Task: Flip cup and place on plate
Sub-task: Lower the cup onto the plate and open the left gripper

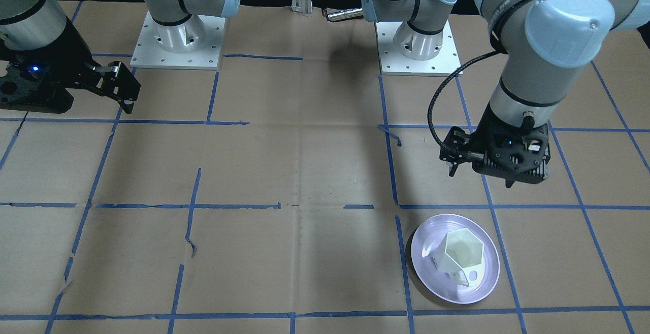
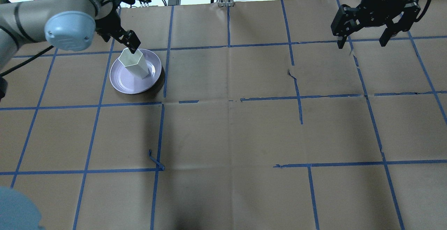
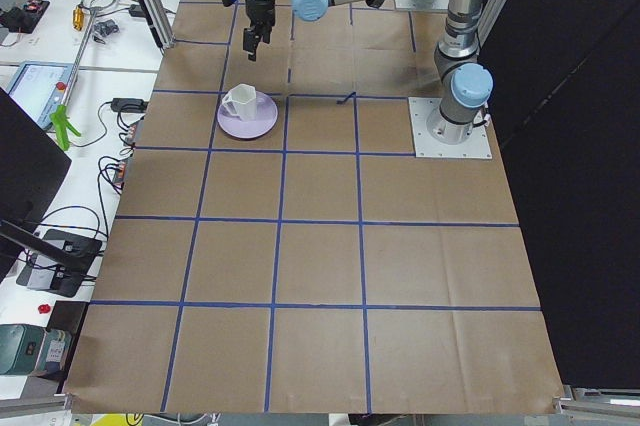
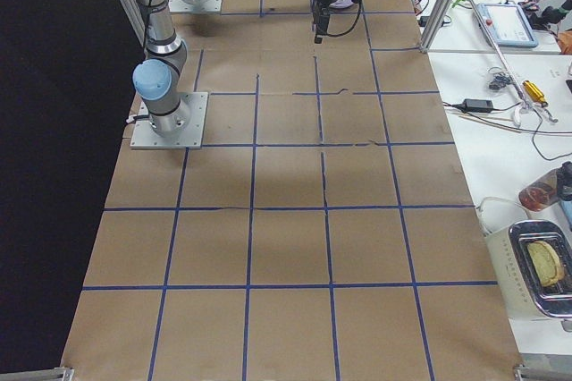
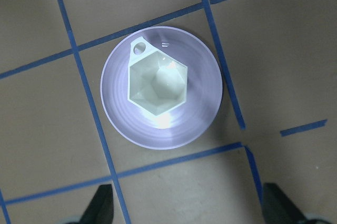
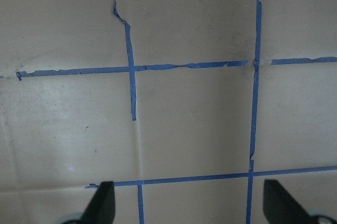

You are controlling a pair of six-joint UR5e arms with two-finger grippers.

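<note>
The left gripper (image 5: 188, 208) has its fingers spread wide, with nothing held. Below the fingertips and clear of them, the cup (image 5: 157, 83) stands mouth-up on the plate (image 5: 202, 116). Placement is judged complete. A straight upward retreat is advised, so that the rim is not clipped. Far off, the right gripper (image 2: 362, 44) is likewise spread and empty.

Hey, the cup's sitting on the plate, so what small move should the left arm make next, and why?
Probably lift the left gripper straight up and away. The cup stands mouth-up inside the plate, and the open fingers hang above it holding nothing, so the placing looks finished.
</note>
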